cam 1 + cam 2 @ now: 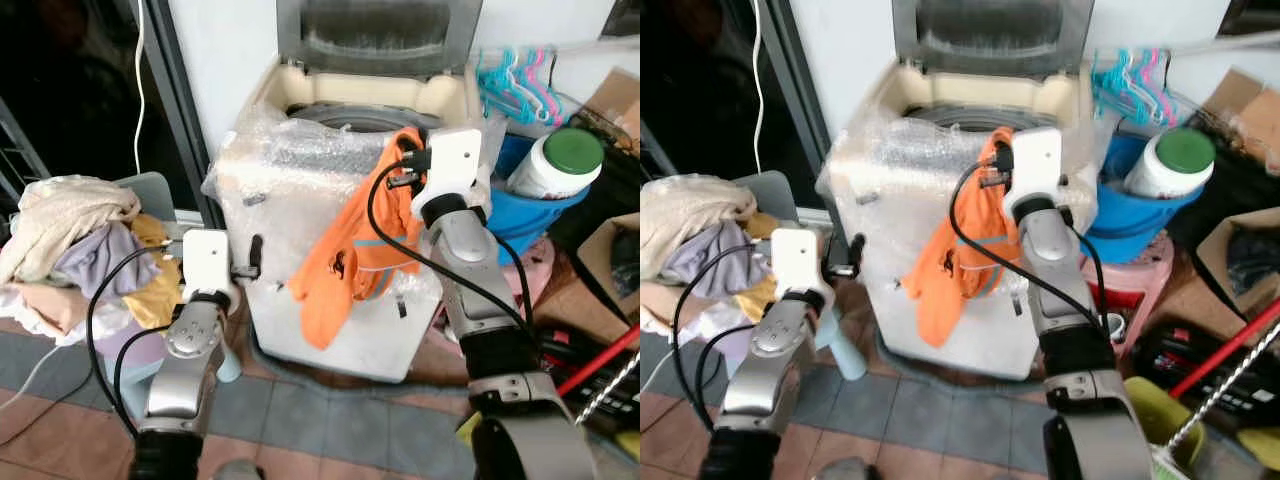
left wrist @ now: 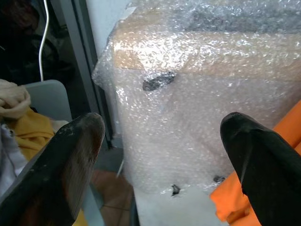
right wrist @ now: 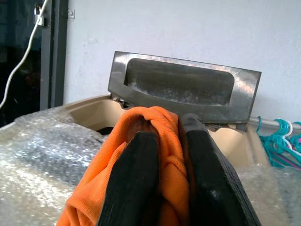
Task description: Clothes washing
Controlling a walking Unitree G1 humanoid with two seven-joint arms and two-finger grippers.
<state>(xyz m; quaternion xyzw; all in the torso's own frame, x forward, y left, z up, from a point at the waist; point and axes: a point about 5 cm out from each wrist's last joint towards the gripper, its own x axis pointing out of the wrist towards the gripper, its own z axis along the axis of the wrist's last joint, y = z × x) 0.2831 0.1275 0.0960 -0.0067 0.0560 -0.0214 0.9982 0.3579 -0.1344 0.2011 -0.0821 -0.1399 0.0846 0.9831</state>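
We count one top-loading washing machine (image 1: 330,250), lid raised, bubble-wrapped. One orange garment (image 1: 355,260) clamped in right gripper (image 3: 164,188), hanging over machine's front rim. Left gripper (image 2: 164,155) spread, empty, near machine front. One clothes pile (image 1: 75,250) left. Tiled floor (image 1: 300,420).

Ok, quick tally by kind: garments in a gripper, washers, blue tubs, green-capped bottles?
Garments in a gripper: 1, the orange garment, pinched by the right gripper above the washer's front edge
Washers: 1, the washer, lid up
Blue tubs: 1, the tub
Green-capped bottles: 1, the bottle in the tub
Total: 4
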